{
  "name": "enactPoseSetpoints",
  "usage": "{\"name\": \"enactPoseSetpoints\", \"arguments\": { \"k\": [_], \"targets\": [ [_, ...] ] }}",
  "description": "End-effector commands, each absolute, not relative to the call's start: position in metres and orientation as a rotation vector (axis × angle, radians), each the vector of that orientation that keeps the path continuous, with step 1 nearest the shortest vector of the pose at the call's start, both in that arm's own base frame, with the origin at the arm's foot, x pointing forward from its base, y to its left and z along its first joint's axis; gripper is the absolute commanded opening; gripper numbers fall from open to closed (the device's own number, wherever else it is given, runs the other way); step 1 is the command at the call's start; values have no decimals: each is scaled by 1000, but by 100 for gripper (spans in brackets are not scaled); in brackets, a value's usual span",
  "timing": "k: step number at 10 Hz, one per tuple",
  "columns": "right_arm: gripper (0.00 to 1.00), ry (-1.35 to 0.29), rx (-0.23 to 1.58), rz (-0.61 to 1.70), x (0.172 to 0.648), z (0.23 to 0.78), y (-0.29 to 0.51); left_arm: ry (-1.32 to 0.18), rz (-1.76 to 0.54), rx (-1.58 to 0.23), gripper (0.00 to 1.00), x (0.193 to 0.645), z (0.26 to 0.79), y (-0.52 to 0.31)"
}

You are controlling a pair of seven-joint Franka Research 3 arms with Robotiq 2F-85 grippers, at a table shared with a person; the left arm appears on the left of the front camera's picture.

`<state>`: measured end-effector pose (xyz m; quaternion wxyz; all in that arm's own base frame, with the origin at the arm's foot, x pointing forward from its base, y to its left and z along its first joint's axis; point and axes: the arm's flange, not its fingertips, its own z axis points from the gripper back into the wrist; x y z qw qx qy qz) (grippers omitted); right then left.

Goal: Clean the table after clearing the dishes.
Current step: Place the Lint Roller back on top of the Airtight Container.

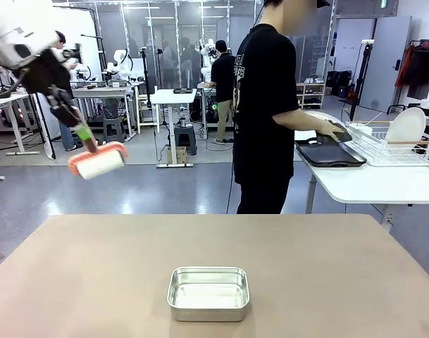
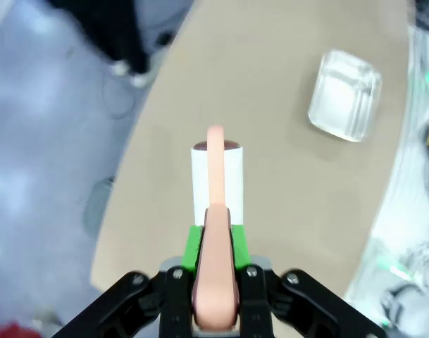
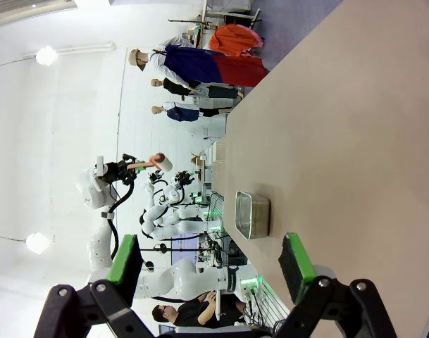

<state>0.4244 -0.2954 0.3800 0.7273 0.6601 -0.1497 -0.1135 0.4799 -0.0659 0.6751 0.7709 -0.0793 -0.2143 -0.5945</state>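
My left gripper (image 1: 82, 132) hangs high above the table's left end, shut on the peach handle of a cleaning roller (image 1: 98, 160) with a white roll. In the left wrist view the left gripper (image 2: 215, 245) clamps that handle, and the roller (image 2: 218, 174) points down over the tan table (image 2: 284, 204). My right gripper (image 3: 208, 264) stands open with nothing between its green pads, above the table (image 3: 355, 127). The dishes are off the table: dark trays (image 1: 332, 153) lie on a white side table under a person's hand, and a white plate (image 1: 406, 128) stands in a rack.
A small steel pan (image 1: 208, 292) sits near the table's (image 1: 327, 260) front middle; the steel pan (image 2: 343, 95) and steel pan (image 3: 251, 215) appear in both wrist views. A person (image 1: 267, 105) stands at the far edge, turned toward the white side table (image 1: 372, 184) with the dish rack (image 1: 394, 146).
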Motion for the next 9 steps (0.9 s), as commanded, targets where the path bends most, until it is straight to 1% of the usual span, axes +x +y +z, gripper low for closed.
{"name": "enactPoseSetpoints", "arguments": {
  "k": [1,3,4,6,7,8,9],
  "targets": [
    [100,-325,1446,-250,421,383,-294,-412,-1536,-241,21,468,668,-95],
    [100,-325,1446,-250,421,383,-294,-340,-1726,-285,21,442,639,-161],
    [100,-325,1446,-250,421,383,-294,-304,-1749,-218,21,435,625,-188],
    [100,-325,1446,-250,421,383,-294,-248,-1812,-213,21,421,607,-234],
    [100,-325,1446,-250,421,383,-294,-282,-1810,-160,21,417,603,-246],
    [100,-325,1446,-250,421,383,-294,-308,-1767,-214,21,420,607,-242],
    [100,-325,1446,-250,421,383,-294,-243,-1828,-238,21,417,603,-246]
  ]
}}
